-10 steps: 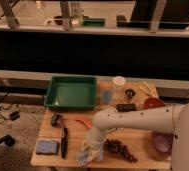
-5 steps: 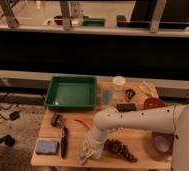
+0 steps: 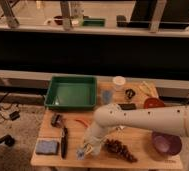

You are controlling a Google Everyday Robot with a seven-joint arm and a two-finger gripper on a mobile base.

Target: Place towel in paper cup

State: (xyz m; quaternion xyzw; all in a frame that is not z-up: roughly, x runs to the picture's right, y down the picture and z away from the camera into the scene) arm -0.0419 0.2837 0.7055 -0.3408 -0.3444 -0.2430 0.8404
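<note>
My gripper (image 3: 86, 148) hangs at the end of the white arm (image 3: 138, 120), low over the front of the wooden table (image 3: 88, 132). A small patch of grey-blue cloth, the towel (image 3: 81, 153), shows right at the gripper's tip near the table's front edge; most of it is hidden under the gripper. The cream-white paper cup (image 3: 119, 82) stands upright at the back of the table, to the right of the green tray, far from the gripper.
A green tray (image 3: 70, 92) sits back left. A blue sponge (image 3: 47, 147) and a black tool (image 3: 64, 142) lie left of the gripper. A dark brown cluster (image 3: 119, 149) lies right of it. A purple bowl (image 3: 165, 144) and a red bowl (image 3: 153, 103) stand at right.
The gripper stays at the towel near the front edge; it has shifted only slightly, and less of the cloth shows now.
</note>
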